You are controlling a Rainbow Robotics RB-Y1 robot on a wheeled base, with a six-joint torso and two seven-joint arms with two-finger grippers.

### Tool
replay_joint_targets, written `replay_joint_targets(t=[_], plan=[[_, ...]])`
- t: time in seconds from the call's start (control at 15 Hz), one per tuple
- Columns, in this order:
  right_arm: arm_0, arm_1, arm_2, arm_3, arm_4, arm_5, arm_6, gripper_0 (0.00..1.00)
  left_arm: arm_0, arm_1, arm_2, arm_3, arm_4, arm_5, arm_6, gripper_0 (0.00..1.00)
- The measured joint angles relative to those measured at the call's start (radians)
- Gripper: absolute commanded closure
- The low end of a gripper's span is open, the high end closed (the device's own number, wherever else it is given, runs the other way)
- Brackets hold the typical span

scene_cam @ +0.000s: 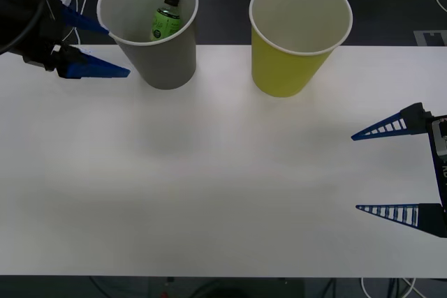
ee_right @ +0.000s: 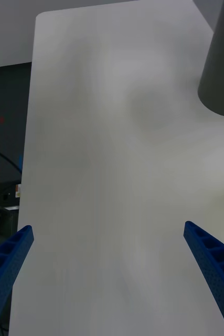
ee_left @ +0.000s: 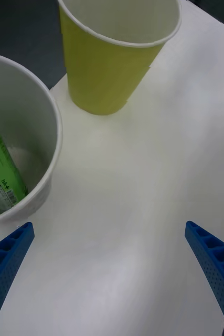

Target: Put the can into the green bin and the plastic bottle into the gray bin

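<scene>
Left gripper [scene_cam: 119,52]: released, fingers spread wide, empty, hanging just beside the gray bin [scene_cam: 167,68] on its outer side, one fingertip close to the white rim. Seen from the left wrist with the same spread, nothing between the fingers but bare counter [scene_cam: 209,193].

Plastic bottle [scene_cam: 166,19]: inside the gray bin, leaning against the inner wall, black cap up, label outward. Judged done for that half of the task.

Green bin [scene_cam: 286,75]: upright beside the gray one, well apart from both arms. Visible inner wall plain white; floor of it not readable from here.

Right gripper [scene_cam: 355,172]: also released and empty, parked over the right edge of the counter, far from both bins.

Step in hand, as a judgement: clearing the left arm from the gray bin without disturbing it.

How to do it well:
- Lift first, then draw back toward the left edge; no sideways sweep at rim height.
- Mind the fingertip nearest the rim. Likely a light paper cup, top-heavy with a leaning bottle inside, so easily tipped by a small nudge.
- Leave the fingers spread during the retreat; no reason to close near the rim, where one could pinch the wall.
- Hold the right arm where it hangs until the left is clear, to avoid crowding the space between the bins.
- Afterwards, check the green bin from above before judging the can's half of the job.
</scene>
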Motion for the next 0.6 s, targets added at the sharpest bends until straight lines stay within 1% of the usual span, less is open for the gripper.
replay_joint_targets(t=[0.2,0.4,0.6], plan=[[0.000,0.000,0.000,0.000,0.000,0.000,0.000,0.00,0.136,-0.003,0.121,-0.074,-0.016,-0.005,-0.059,0.00],[0.000,0.000,0.000,0.000,0.000,0.000,0.000,0.00,0.290,-0.016,0.249,-0.135,-0.001,-0.009,-0.146,0.00],[0.000,0.000,0.000,0.000,0.000,0.000,0.000,0.00,0.418,-0.058,0.409,-0.198,0.007,-0.093,-0.188,0.00]])
